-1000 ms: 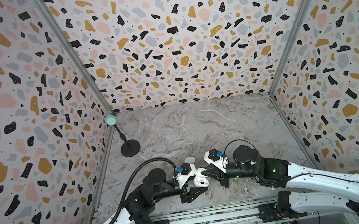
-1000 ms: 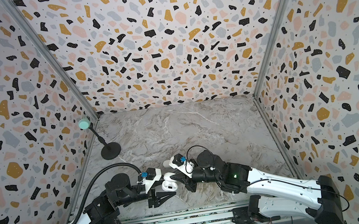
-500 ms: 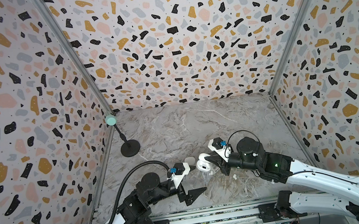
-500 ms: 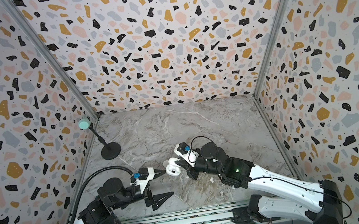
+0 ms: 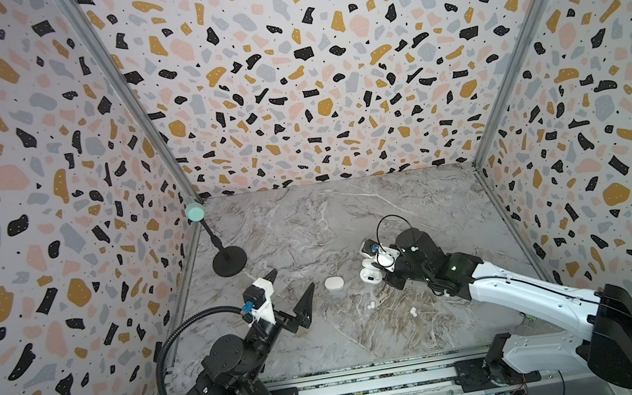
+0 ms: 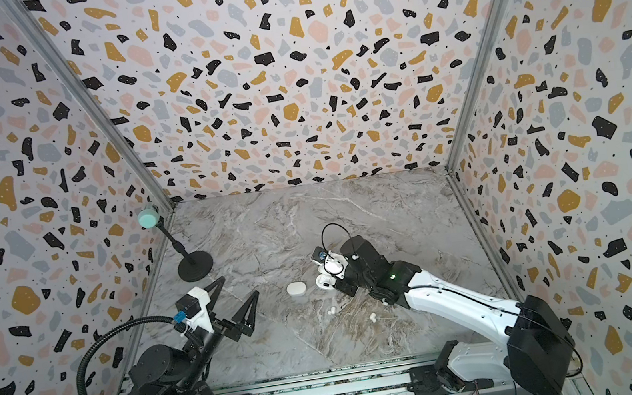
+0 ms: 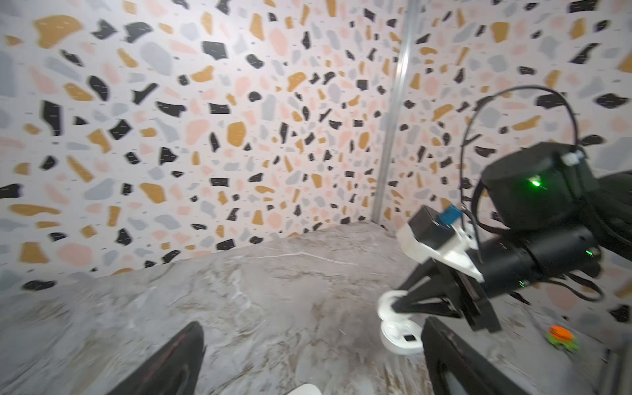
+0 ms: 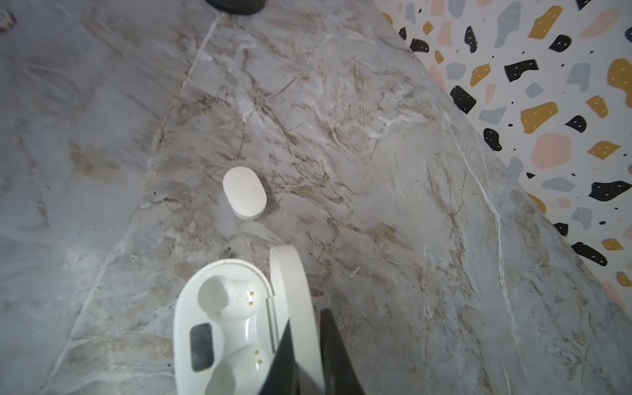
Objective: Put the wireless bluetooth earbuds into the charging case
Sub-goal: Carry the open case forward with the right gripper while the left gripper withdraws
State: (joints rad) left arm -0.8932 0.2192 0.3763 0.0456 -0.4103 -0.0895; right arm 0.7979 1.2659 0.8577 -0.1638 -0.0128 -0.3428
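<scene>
The right end effector (image 8: 306,319) is pinching the lid (image 8: 290,273) of the charging case (image 8: 222,325), likely exposing its empty wells for loading. The left end effector (image 5: 293,278) is hovering spread, empty. Two earbuds (image 5: 370,305) are lying loose nearer the surface's (image 5: 309,224) front edge.

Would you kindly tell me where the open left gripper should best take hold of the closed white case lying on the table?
I would grip the closed case across its short width, on the two long sides, coming straight down from above. It lies flat and low, its ends round off, and the left gripper stands open beside it, apart.
</scene>
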